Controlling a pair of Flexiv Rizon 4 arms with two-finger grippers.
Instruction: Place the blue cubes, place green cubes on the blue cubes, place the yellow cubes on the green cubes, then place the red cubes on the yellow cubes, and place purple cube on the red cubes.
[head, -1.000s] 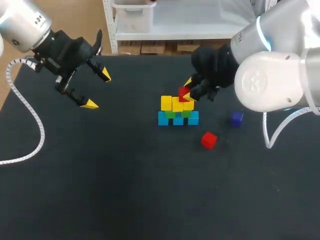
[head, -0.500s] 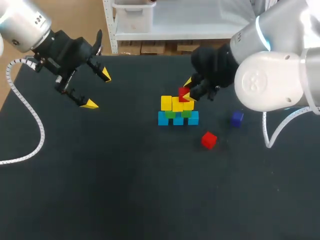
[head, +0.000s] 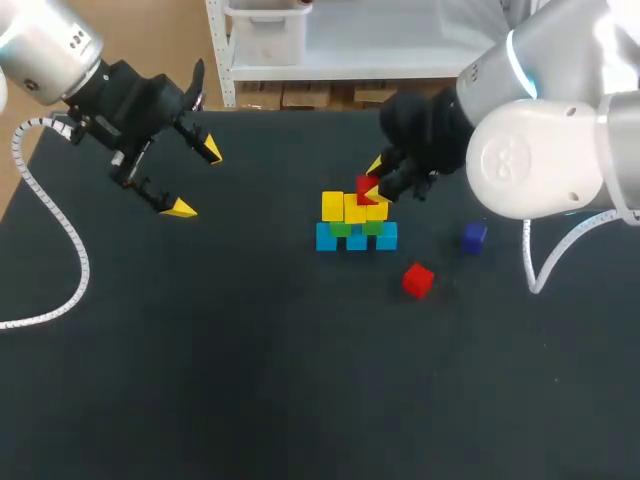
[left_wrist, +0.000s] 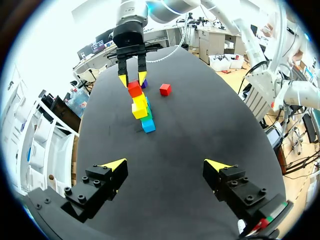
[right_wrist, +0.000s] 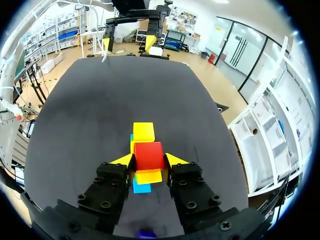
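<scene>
Atop the stack (head: 334, 207), R gripper (right_wrist: 149, 160) grips a red cube (right_wrist: 148, 153); L gripper (left_wrist: 165, 164) wide open, empty.

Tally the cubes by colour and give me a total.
blue cubes: 3
green cubes: 2 showing
yellow cubes: 3
red cubes: 2, one in the right hand
purple cube: 1
total: 11
</scene>
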